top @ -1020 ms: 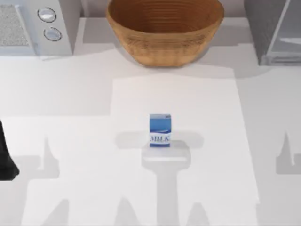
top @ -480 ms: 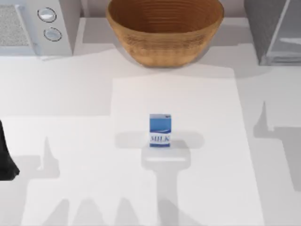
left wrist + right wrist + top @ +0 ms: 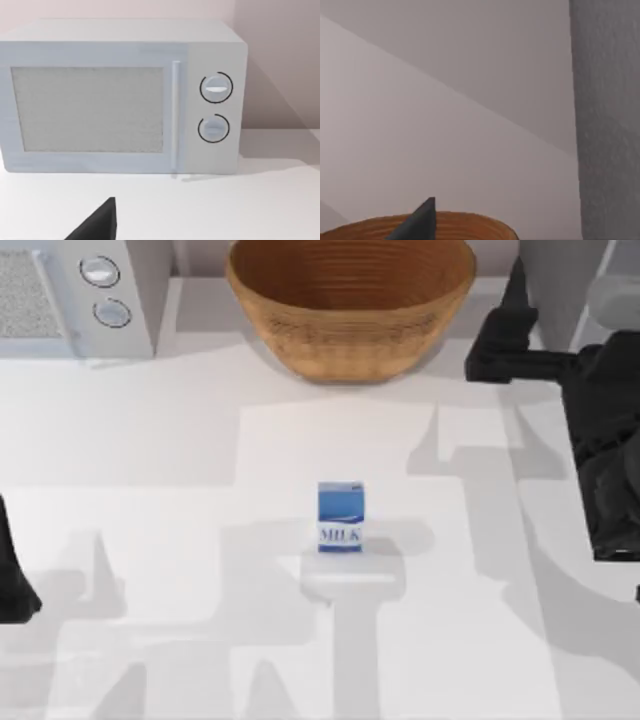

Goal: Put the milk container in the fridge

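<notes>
Since a moment ago, my right arm has swung into the top view, its right gripper (image 3: 515, 310) now between the basket (image 3: 350, 315) and the fridge (image 3: 555, 285); whether its fingers are apart I cannot tell. The milk container (image 3: 340, 517) stands upright in front of the basket, well apart from it, untouched. My left arm (image 3: 12, 575) sits parked far left of the carton, facing the microwave (image 3: 125, 97).

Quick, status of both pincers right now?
Left pincer: parked at the table's left edge, cannot be told.
Right pincer: up by the fridge, cannot be told; not holding the milk container.
</notes>
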